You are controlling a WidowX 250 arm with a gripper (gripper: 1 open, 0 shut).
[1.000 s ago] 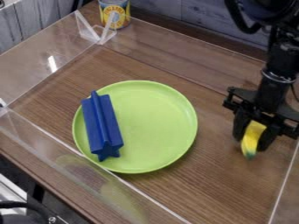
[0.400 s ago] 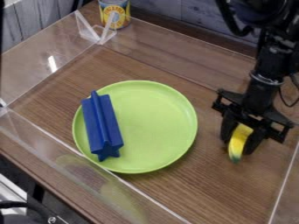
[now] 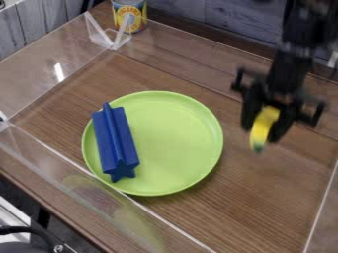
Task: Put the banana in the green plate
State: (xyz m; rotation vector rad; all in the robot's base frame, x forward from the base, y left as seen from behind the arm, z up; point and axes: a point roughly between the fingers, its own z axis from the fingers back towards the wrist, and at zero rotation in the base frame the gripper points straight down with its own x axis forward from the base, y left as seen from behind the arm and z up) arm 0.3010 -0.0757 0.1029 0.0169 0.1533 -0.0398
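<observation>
Brown wood table; green plate centre-left, blue block on it. Blurred gripper, right, closed on banana. Can, upper left.

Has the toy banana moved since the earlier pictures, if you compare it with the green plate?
Yes. The toy banana is now higher in the view and slightly closer to the right rim of the green plate.

no readable text, can lettering too small to read
</observation>
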